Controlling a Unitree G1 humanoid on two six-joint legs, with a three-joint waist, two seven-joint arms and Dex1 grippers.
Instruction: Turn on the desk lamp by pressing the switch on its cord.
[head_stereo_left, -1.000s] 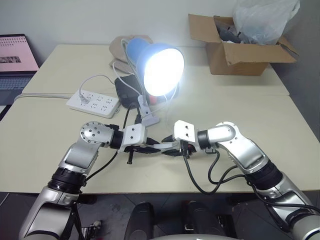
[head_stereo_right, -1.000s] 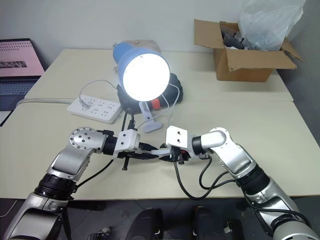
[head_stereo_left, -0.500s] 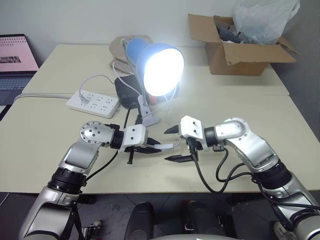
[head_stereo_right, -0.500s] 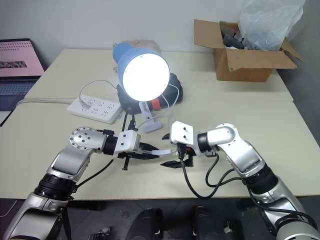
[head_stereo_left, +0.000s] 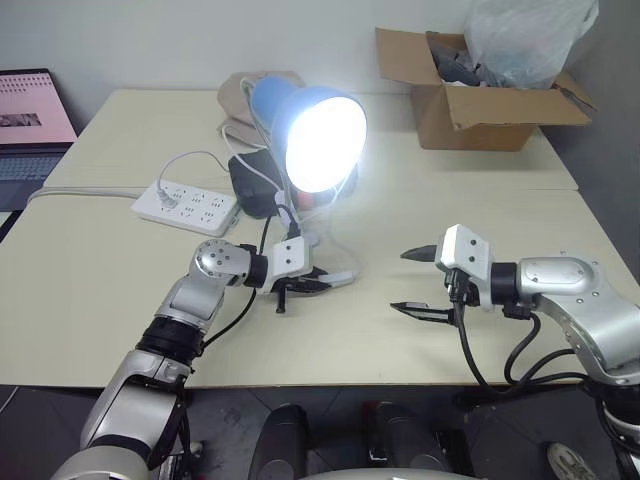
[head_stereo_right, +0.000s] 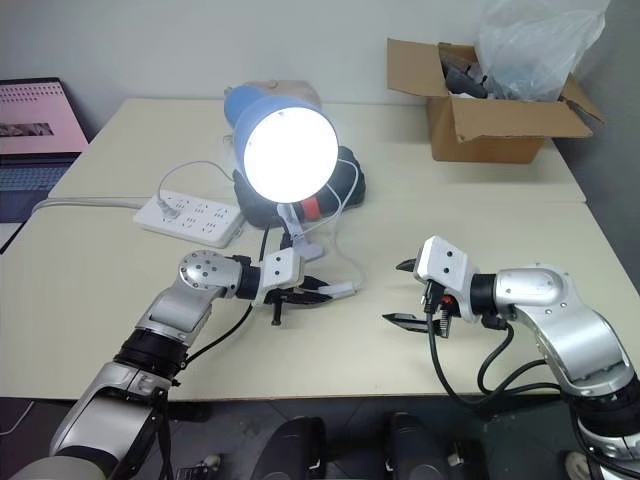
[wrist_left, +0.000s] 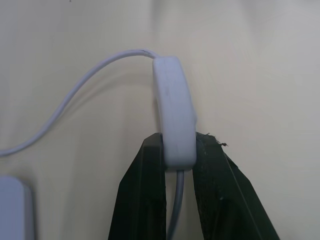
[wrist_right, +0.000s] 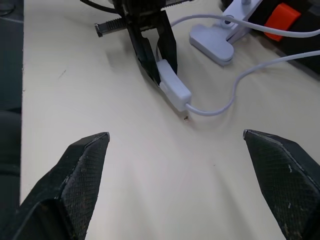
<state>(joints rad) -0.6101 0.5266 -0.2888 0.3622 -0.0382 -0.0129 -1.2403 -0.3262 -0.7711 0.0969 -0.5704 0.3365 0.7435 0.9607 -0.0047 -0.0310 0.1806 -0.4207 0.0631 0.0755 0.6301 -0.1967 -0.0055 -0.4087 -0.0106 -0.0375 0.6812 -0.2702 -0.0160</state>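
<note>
The switch (wrist_left: 173, 117) is held tight between the two black fingers of the left end effector (head_stereo_left: 322, 282), low over the pale counter (head_stereo_left: 90, 290). The right end effector (head_stereo_left: 415, 282) is spread wide, with nothing in it, well apart from the switch. Farther back, the desk lamp (head_stereo_left: 318, 135) is seen glowing bright, its cord (head_stereo_right: 345, 240) looping down to the switch.
</note>
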